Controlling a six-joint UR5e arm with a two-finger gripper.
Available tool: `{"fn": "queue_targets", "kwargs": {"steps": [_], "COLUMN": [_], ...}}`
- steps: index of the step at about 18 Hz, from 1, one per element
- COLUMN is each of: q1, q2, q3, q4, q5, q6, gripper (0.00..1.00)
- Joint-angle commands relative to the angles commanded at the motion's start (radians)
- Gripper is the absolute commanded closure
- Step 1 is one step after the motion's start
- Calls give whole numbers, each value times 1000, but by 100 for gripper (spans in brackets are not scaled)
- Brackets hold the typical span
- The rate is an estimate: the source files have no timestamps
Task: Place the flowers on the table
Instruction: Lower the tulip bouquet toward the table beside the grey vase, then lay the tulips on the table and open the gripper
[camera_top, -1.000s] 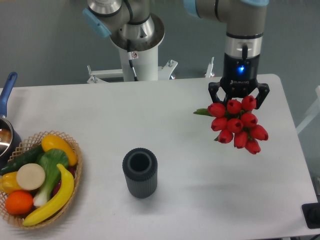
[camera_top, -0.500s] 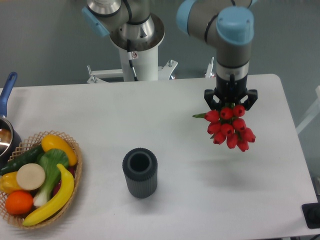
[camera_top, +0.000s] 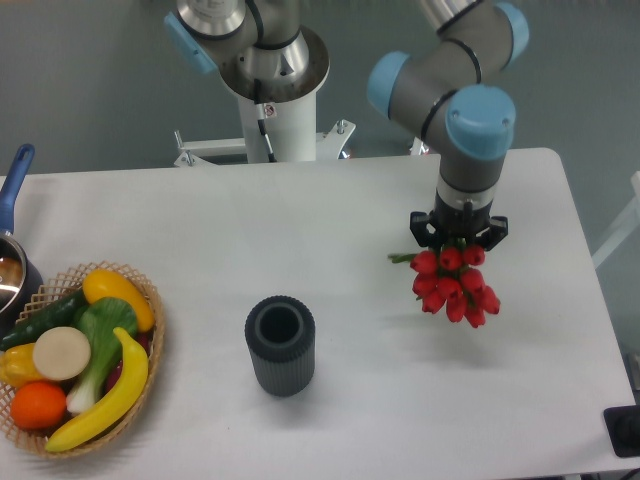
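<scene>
A dark ribbed vase (camera_top: 280, 345) stands near the front of the white table (camera_top: 330, 240); a fruit basket (camera_top: 80, 355) sits far left; farther back right, the gripper (camera_top: 458, 232) is clamped on the flowers (camera_top: 455, 283), red tulips dangling above the table; they look light, soft, easily crushed; best held by the stems.

Surface: the white table (camera_top: 200, 230) with rounded corners lies below me, smooth and plain.
Centre: a dark grey ribbed vase (camera_top: 280, 345) stands upright on it, mouth open upward.
Left edge: a wicker basket (camera_top: 150, 340) of fruit and vegetables rests on it.
Far left: a pot (camera_top: 12, 265) with a blue handle, partly cut off by the frame.
</scene>
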Motion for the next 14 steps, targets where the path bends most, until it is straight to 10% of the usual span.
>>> {"fn": "queue_targets", "kwargs": {"steps": [14], "q1": [-25], "q2": [-114], "q3": [40], "q4": [58], "q5": [-11], "q6": [-66], "gripper": [47]}}
